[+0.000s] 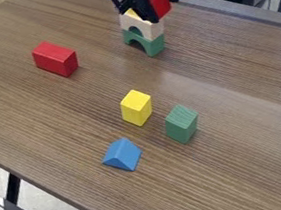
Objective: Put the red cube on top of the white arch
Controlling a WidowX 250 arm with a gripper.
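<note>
Hanging over the white arch (152,29) in the camera view, the tool (162,7) has its two black fingers closed to the width of the red cube (159,1), one on either side of it. The cube is tilted a little, at the upper right of the arch; whether they touch, I cannot tell. A bit of yellow (131,12) shows at the top of the arch, partly hidden behind a finger. Directly under the white arch, a green arch (154,47) stands on the brown desk (244,100) and carries it.

Left of the white arch and a little lower in the view lies a long red block (55,59), well apart from it. Below the arch, towards the near edge, a yellow block (136,108) stands upright. Farther down from the arch are an upright green block (182,124) and, to its left, a blue triangular block (122,154), lying with a sloped face up.
</note>
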